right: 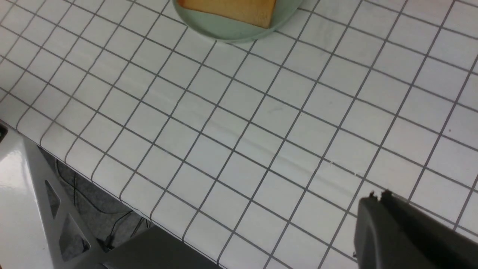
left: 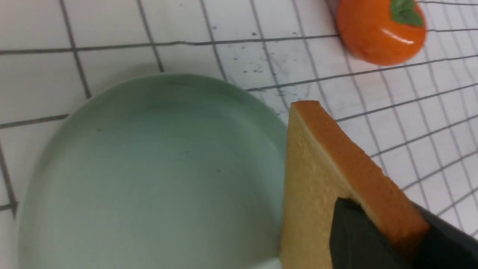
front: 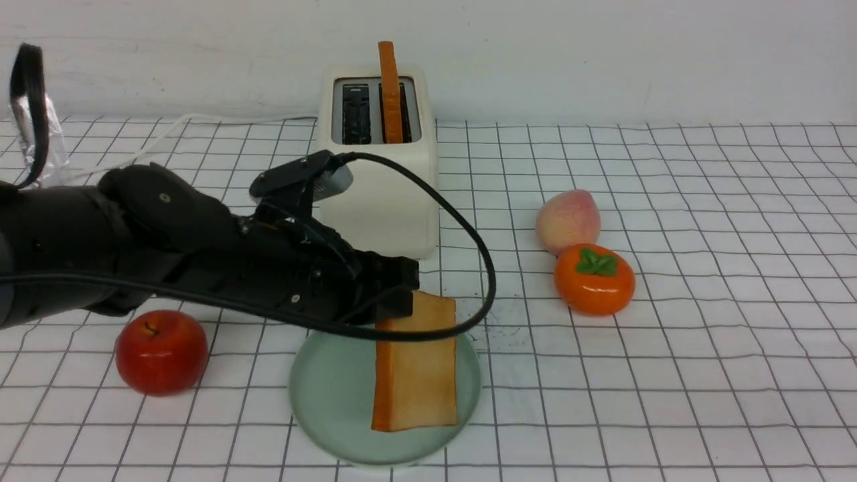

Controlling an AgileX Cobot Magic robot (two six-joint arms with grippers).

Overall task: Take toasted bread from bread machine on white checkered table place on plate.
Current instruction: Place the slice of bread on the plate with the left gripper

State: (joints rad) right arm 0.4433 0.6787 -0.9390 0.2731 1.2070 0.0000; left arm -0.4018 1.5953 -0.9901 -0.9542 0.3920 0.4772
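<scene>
While upright on edge over the single plate at lower centre, grasped at its upper left corner by the left end effector: one slice of toasted bread; contact with the plate impossible to tell. Across its top, a black cable loop. Further back, second slice upright in the one bread machine, upper centre, partly behind the arm. On the table: one red apple lower left; one peach just behind one persimmon, right of centre. Right end effector clenched.

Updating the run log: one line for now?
left claw: shut on toast; toast: upright at plate; second slice: in toaster; right claw: shut
</scene>
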